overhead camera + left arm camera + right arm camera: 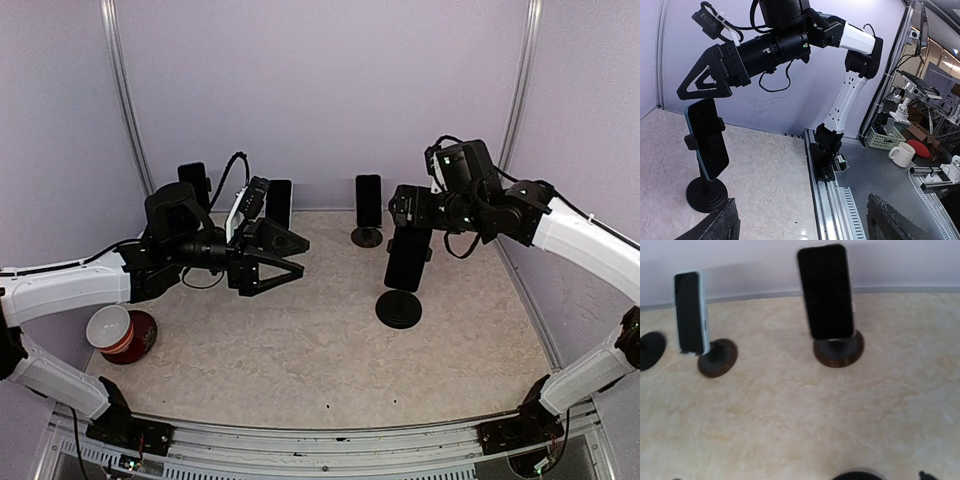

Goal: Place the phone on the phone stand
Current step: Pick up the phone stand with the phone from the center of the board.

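The phone [408,258], dark with a pale blue edge, stands upright in the clamp of the black phone stand [399,308] at mid right. The left wrist view shows this phone [707,137] on the stand's round base [705,195]. My right gripper [408,222] hovers just above the phone's top edge, open and holding nothing; its triangular fingers [705,82] clear the phone. My left gripper [298,257] hangs open and empty above the table's middle left, pointing right toward the phone. Its fingertips [715,225] frame the bottom of its wrist view.
Several other phones on round stands line the back wall, one [368,200] behind the right gripper and one [279,203] behind the left. The right wrist view shows two of them [826,292], [690,312]. A red and white cup [120,333] sits at the near left.
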`<act>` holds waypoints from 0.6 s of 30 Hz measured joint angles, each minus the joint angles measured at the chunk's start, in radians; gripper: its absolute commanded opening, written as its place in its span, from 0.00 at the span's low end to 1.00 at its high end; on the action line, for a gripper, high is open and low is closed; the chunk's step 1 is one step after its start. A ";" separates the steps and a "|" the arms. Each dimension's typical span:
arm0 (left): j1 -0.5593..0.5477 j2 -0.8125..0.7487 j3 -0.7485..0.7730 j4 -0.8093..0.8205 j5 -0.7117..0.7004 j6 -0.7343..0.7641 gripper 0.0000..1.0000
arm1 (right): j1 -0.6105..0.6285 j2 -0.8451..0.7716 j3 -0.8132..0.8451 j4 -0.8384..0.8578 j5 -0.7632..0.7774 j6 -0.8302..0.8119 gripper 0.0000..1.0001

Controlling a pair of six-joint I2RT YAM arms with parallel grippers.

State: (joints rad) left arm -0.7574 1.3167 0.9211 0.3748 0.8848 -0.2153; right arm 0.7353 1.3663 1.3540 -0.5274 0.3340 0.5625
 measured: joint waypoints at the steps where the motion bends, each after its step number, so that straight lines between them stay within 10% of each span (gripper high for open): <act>1: 0.000 -0.001 0.000 0.000 0.000 0.000 0.86 | 0.014 0.016 0.021 -0.017 0.032 0.024 1.00; 18: 0.006 -0.001 0.000 0.000 -0.002 0.000 0.86 | 0.174 0.258 0.234 -0.397 0.421 0.414 1.00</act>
State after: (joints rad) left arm -0.7509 1.3155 0.9211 0.3748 0.8829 -0.2153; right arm 0.9096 1.6245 1.5879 -0.9241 0.7547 0.9768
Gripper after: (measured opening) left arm 0.856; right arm 0.999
